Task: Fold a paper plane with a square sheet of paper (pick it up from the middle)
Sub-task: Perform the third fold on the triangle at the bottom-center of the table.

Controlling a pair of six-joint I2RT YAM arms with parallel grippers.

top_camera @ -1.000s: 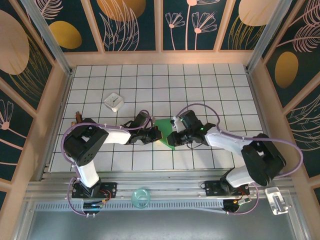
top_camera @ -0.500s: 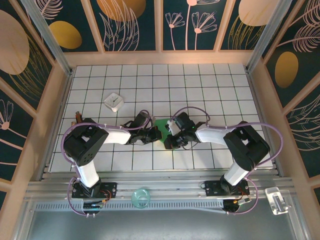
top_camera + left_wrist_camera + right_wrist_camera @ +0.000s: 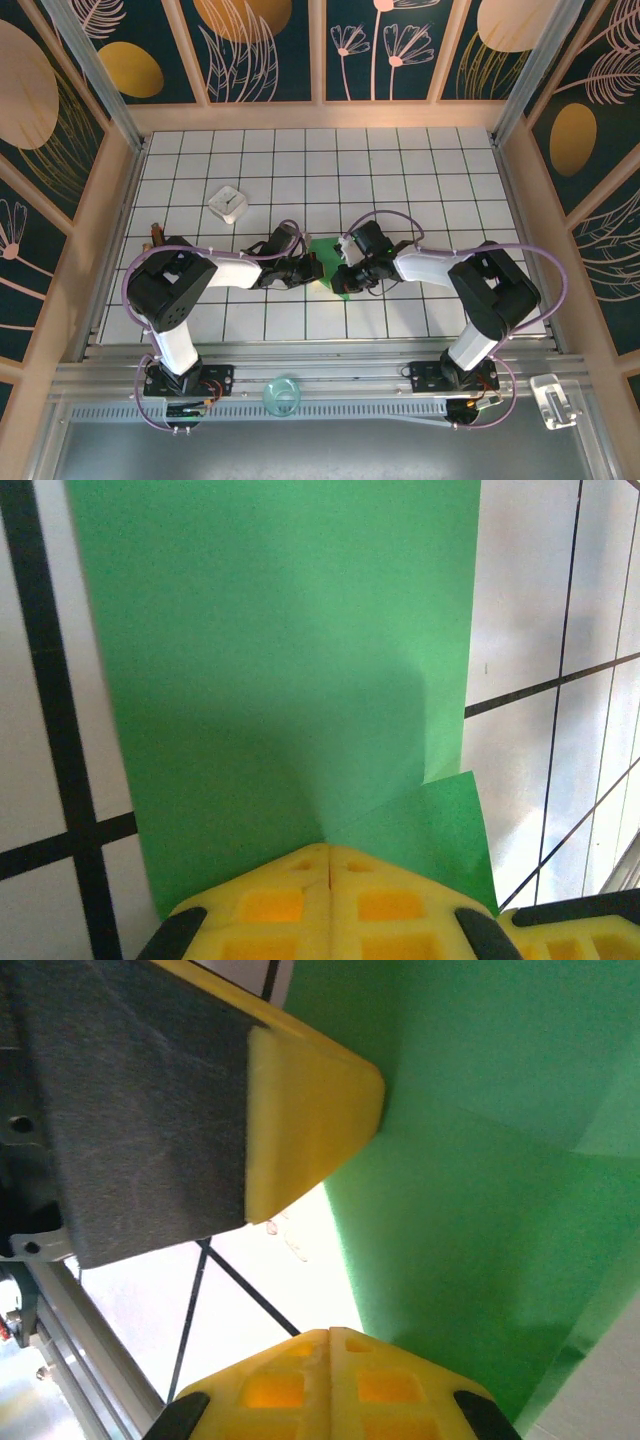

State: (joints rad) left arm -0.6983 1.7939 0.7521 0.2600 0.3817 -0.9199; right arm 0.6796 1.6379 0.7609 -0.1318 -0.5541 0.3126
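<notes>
Entry: the square sheet of paper [image 3: 327,262], bright green and already creased, lies on the white tiled surface [image 3: 400,170], with both arms converging on it. The left gripper [image 3: 312,268] sits at the sheet's left edge. In the left wrist view its jaws are pressed together with no gap at the seam [image 3: 328,852], and a raised fold of the sheet [image 3: 270,680] runs straight into that seam: clamped on the paper. A small folded corner flap of the paper lies just right of the seam. The right gripper [image 3: 343,275] sits at the sheet's right side, its body covering part of the paper from above. In the right wrist view its jaws are also together [image 3: 328,1335], closed just beside the sheet's near edge [image 3: 480,1160]. One yellow pad of the left gripper [image 3: 300,1110] touches the same sheet just beside them. The two grippers crowd the sheet from both sides, so little green shows between them from overhead. A small white box [image 3: 228,203] stands well apart, up and left of the sheet. A clear round object [image 3: 282,394] rests on the rail, well below the sheet.
</notes>
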